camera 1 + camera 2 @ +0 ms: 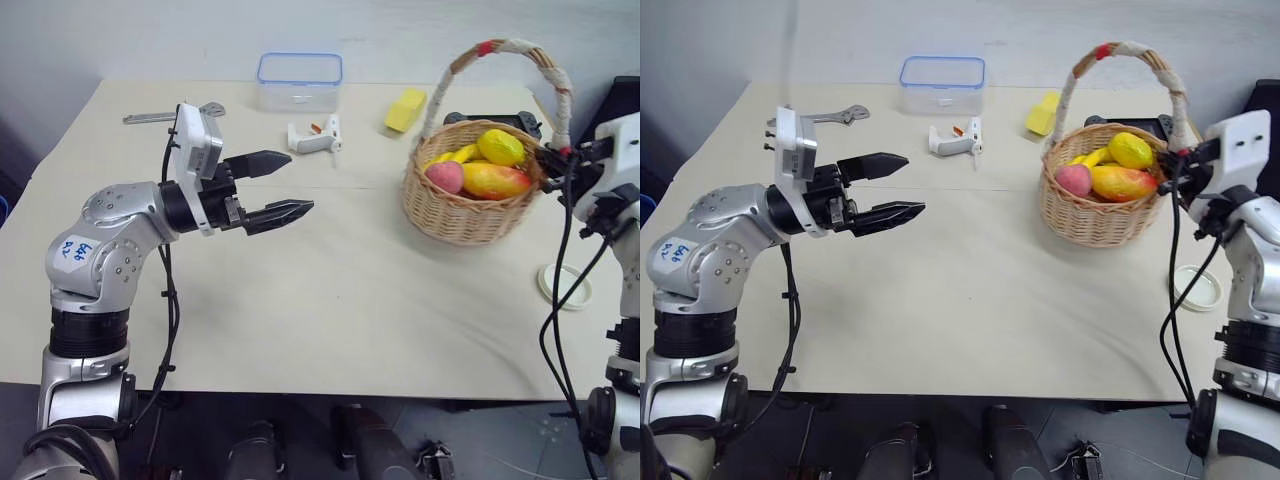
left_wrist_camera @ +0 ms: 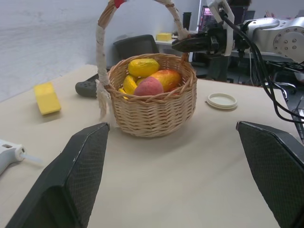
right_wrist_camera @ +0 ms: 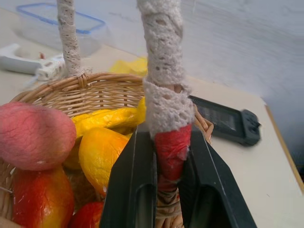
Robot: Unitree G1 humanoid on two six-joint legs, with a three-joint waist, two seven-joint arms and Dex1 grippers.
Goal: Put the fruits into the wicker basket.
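The wicker basket [image 1: 465, 215] stands at the right of the table and holds several fruits: a pink-red peach [image 1: 446, 177], a yellow lemon [image 1: 500, 147] and an orange-red fruit [image 1: 495, 181] lie on top. My right gripper [image 1: 553, 158] is at the basket's right rim. In the right wrist view its fingers [image 3: 128, 185] are shut on the red-taped foot of the handle [image 3: 164, 95]. My left gripper [image 1: 285, 185] hovers open and empty over the table's left-middle, pointing toward the basket and well apart from it.
A clear blue-rimmed box [image 1: 299, 80] stands at the back, with a yellow sponge [image 1: 405, 109] and a white tool [image 1: 315, 135] near it. A wrench [image 1: 170, 115] lies back left. A white round dish [image 1: 565, 286] lies at the right edge, and a black device [image 1: 495, 121] behind the basket.
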